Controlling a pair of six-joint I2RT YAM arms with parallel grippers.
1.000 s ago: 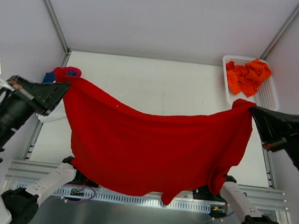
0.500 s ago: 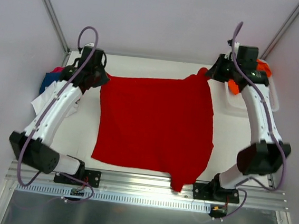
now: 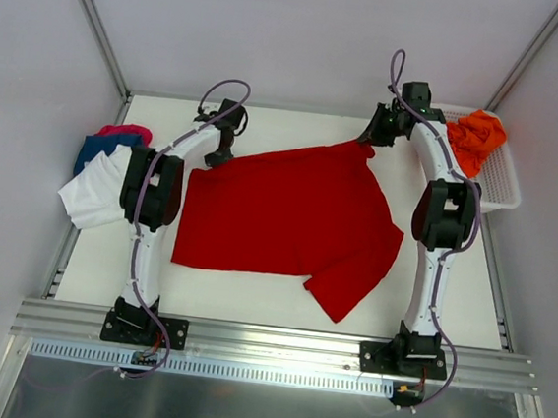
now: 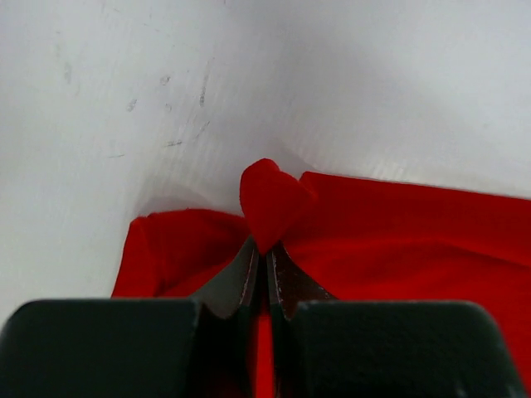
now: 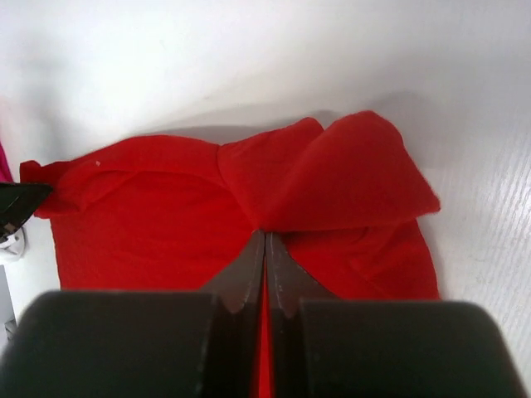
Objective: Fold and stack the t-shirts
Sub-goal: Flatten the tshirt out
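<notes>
The deep red t-shirt (image 3: 288, 220) lies spread on the white table, with one sleeve (image 3: 351, 280) trailing toward the near right. My left gripper (image 3: 217, 154) is at its far left corner, shut on a pinch of red cloth (image 4: 270, 199) that pokes up past the tips (image 4: 265, 249). My right gripper (image 3: 370, 139) is at the far right corner, shut on a fold of the same shirt (image 5: 332, 182), tips (image 5: 265, 236) pressed together. Both arms reach far across the table. Orange t-shirts (image 3: 476, 137) lie bunched at the far right.
The orange t-shirts sit in a white mesh basket (image 3: 503, 191) at the table's far right edge. At the left edge lie a white tee (image 3: 92, 196), a blue one (image 3: 92, 147) and a pink one (image 3: 123, 133). Grey walls close in the back and sides.
A second ago both grippers held the red t-shirt stretched high near the camera. They have since carried it to the far side and lowered it, and it now lies on the table with its far edge still held up.
</notes>
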